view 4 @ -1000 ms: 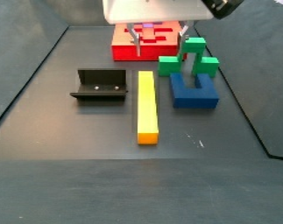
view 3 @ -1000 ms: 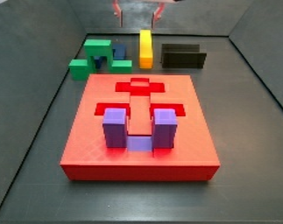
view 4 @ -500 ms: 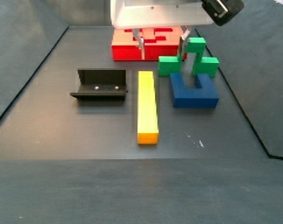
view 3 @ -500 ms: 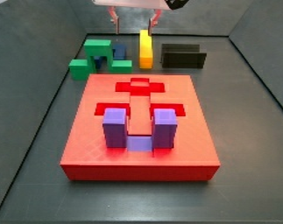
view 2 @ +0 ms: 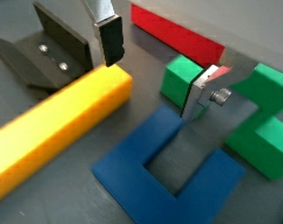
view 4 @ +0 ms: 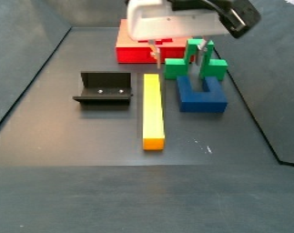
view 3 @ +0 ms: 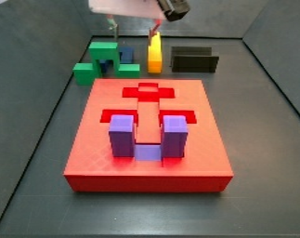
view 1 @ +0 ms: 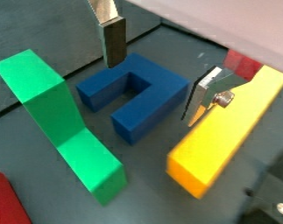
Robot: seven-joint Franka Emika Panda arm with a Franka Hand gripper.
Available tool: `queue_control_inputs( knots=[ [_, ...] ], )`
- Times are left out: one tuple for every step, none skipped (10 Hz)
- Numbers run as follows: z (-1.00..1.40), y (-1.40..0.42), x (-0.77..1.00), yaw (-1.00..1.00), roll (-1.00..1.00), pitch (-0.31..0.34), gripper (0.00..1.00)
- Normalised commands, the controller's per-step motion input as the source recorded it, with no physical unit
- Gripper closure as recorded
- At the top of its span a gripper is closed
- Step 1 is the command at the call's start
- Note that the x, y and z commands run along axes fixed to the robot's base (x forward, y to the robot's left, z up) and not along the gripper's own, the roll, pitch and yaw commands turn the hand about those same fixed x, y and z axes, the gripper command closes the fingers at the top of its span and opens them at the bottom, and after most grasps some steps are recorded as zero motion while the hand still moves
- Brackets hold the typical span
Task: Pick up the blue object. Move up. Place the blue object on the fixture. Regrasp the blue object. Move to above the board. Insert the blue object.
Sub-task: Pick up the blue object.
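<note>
While the pick-up is only beginning, these are the particulars:

Step in hand: the end effector (view 1: pixel 155 74) is hovering over the blue object (view 1: pixel 131 94), fingers spread and holding nothing, so the first step, the grasp, appears not yet made.

End effector: in both wrist views one finger (view 2: pixel 106 37) is hanging on the yellow bar's side of the block, while its partner is showing over the block nearer the green block (view 1: pixel 60 118); whether both are standing outside the block's walls is unclear.

Blue object: it is lying flat on the floor (view 4: pixel 100 159), between the yellow bar (view 4: pixel 152 111) and the green block, prongs apart and nothing in its slot.

Next move: judging from the spread, a straight descent and a closing of the fingers on the block is being called for.

Edges and room: the yellow bar is sitting just beside the block, and the green block is crowding the opposite side, so clearance for the fingers is looking tight.

Open room: the fixture (view 4: pixel 103 88) is standing beyond the yellow bar with bare floor around it; the board (view 3: pixel 147 136) is lying well apart, towards the opposite end of the floor.
</note>
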Motion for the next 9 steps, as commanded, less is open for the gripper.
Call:
queue_control_inputs(
  knots=[
    [-0.04, 0.00, -0.08, 0.00, -0.04, -0.089, 0.00],
    [-0.02, 0.00, 0.01, 0.02, -0.02, -0.043, 0.00],
    [-0.09, 0.00, 0.13, 0.04, -0.01, -0.020, 0.00],
    [-0.20, 0.00, 0.09, 0.03, 0.00, 0.000, 0.00],
    [-0.25, 0.00, 0.11, 0.00, 0.00, 0.000, 0.00],
    [-0.28, 0.00, 0.02, 0.00, 0.01, 0.000, 0.00],
    [-0.21, -0.05, -0.01, -0.06, 0.05, 0.016, 0.00],
    [-0.13, -0.03, -0.02, -0.05, 0.01, 0.017, 0.00],
    [-0.09, -0.06, -0.07, -0.07, 0.00, 0.000, 0.00]
  ],
)
